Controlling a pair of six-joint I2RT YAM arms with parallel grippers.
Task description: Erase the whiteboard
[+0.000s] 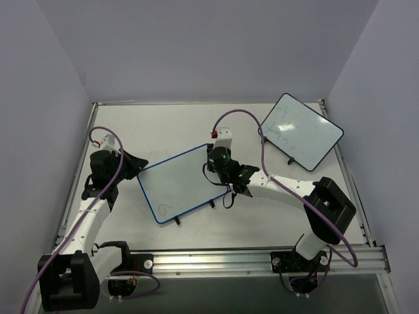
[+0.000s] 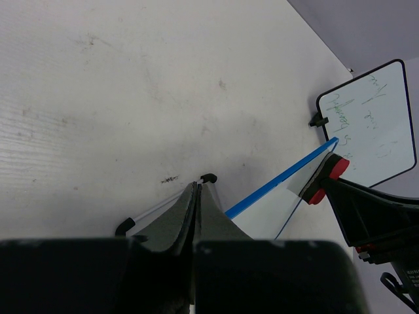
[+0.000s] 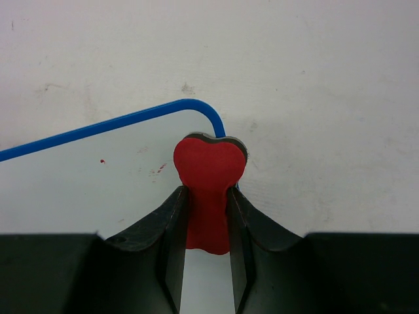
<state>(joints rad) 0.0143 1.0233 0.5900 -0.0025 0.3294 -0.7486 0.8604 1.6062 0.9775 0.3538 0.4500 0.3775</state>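
Note:
The whiteboard [image 1: 180,183], blue-rimmed, lies at an angle in the middle of the table. A small scribble [image 1: 167,209] shows near its near-left corner. My left gripper [image 1: 135,167] [image 2: 198,187] is shut on the board's rim at its left corner, and two small black feet show beside the fingers. My right gripper [image 1: 216,154] [image 3: 208,193] is shut on a red eraser [image 3: 209,170] [image 2: 337,169]. The eraser rests at the board's far-right corner, lying across the blue rim [image 3: 196,104]. Faint red specks [image 3: 157,170] lie left of the eraser.
A black-rimmed whiteboard [image 1: 301,131] [image 2: 373,124] with faint green marks lies at the far right, apart from the blue one. Grey walls close in the table on three sides. A metal rail [image 1: 262,261] runs along the near edge.

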